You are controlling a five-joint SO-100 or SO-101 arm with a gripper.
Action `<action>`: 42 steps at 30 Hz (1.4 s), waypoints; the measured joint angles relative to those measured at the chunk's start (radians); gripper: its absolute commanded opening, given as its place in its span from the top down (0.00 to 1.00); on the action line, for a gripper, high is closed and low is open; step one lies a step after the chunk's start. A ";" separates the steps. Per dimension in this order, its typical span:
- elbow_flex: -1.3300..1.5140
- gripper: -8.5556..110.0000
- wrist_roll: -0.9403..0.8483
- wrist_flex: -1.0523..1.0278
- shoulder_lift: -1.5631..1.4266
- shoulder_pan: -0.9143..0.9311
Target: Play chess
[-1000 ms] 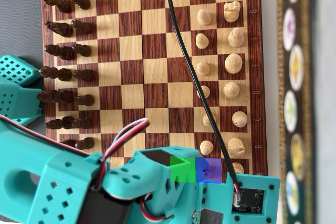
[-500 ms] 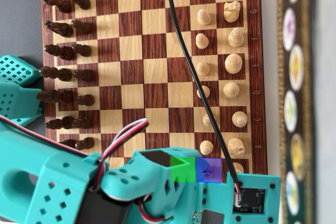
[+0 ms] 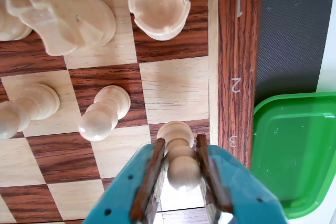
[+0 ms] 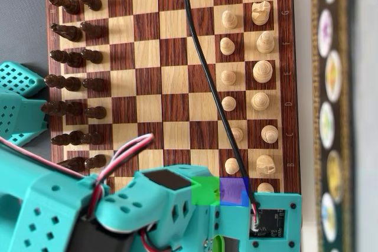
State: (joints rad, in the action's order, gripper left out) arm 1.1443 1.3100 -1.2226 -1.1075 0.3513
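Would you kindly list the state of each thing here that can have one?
Gripper: shut on the held pawn.
Held pawn: upright between the fingers, at the board's edge near the 3 mark.
Neighbouring pawn: standing, free.
Rook: standing on its corner square.
Knight: standing beside the rook.
Green lid: lying flat off the board.
Dark pieces: standing in their rows.

Perforated teal arm (image 4: pixel 53 210), brown-lined jaws

The chessboard (image 4: pixel 171 81) is showing off dark reddish-brown and pale tan checks, light cream pieces (image 4: pixel 262 71) are facing dark brown ones (image 4: pixel 74 59), the arm (image 4: pixel 65 210) is looking bright teal, and a green lid (image 3: pixel 292 150) is sitting off-board.
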 measured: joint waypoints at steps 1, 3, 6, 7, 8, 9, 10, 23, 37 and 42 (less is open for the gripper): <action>0.000 0.87 0.000 0.000 0.000 0.002; 0.000 0.87 0.000 -0.003 0.000 0.005; 0.000 0.87 0.000 -0.026 0.000 0.012; 0.000 0.87 0.000 -0.038 0.000 0.014; 0.000 0.87 0.000 -0.048 0.000 0.018; 0.000 0.87 0.000 -0.054 0.000 0.021; 0.000 0.87 0.000 -0.055 0.000 0.026; 0.195 0.87 0.000 0.005 -0.150 0.043; 0.238 0.87 0.000 0.066 -0.160 0.034; 0.238 0.87 0.000 0.094 -0.160 0.029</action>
State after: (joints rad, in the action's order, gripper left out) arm 1.3821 1.3100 -1.1290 -1.2671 0.3804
